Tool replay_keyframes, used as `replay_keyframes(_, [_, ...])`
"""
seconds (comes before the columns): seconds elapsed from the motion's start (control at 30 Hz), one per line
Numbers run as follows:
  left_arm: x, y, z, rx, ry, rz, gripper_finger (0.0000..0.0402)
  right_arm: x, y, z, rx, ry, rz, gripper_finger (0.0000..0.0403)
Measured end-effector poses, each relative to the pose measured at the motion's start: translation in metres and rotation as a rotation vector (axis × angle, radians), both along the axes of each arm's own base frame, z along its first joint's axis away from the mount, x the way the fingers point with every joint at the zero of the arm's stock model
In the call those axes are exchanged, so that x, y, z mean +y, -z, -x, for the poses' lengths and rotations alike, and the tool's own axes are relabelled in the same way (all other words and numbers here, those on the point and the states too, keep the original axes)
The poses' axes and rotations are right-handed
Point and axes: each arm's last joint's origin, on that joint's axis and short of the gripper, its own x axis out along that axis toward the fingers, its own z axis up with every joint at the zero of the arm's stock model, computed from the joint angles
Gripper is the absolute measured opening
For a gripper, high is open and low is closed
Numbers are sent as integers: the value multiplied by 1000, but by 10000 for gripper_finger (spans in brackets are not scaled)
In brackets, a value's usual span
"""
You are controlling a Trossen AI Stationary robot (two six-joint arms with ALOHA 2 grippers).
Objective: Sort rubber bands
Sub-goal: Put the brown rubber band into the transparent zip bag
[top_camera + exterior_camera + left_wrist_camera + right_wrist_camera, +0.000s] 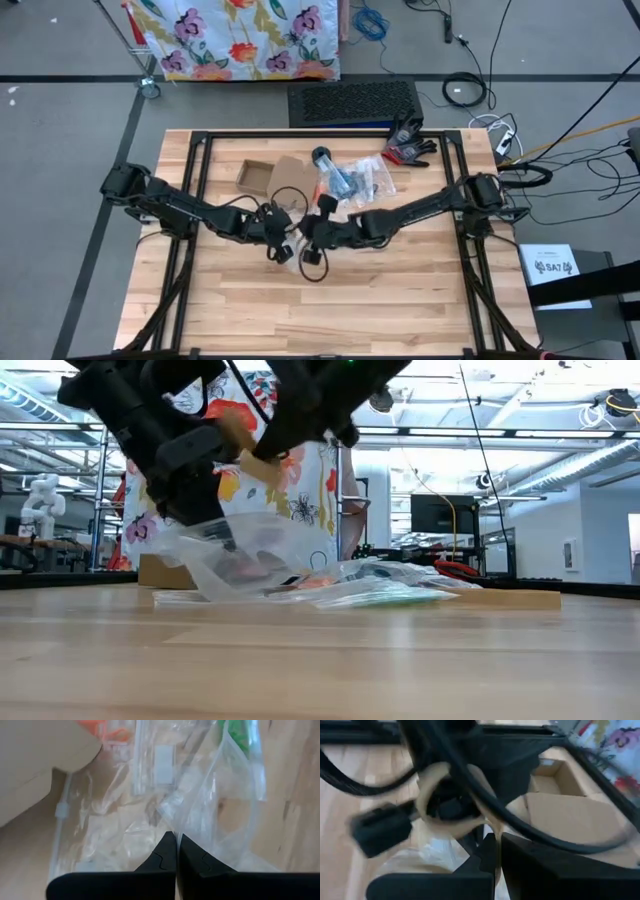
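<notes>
Both grippers meet in the middle of the high view. The left gripper (176, 851) is pinched shut on a clear bag (200, 815). The right gripper (496, 851) is shut too. Orange rubber bands (102, 729) and green ones (239, 732) lie in bags at the top of the left wrist view.

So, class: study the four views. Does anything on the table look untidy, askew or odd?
Yes. The clear plastic bags lie in a crumpled, overlapping heap beside the open cardboard box, not laid flat. Both grippers, left gripper and right gripper, meet shut at its near edge.
</notes>
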Motion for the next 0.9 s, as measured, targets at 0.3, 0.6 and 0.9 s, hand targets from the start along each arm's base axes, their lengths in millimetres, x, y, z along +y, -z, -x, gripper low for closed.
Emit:
replay_keyframes(0.3, [-2, -18, -6, -55, 50, -10, 0, -24, 15, -22, -59, -52, 81, 0])
replay_keyframes(0.6, [-1, -17, -4, -43, 49, -13, 0, -34, 18, -28, -78, -136, 37, 0])
replay_keyframes(0.9, [-1, -20, -4, -64, 44, -21, 0, -33, 42, -25, 60, -130, -74, 0])
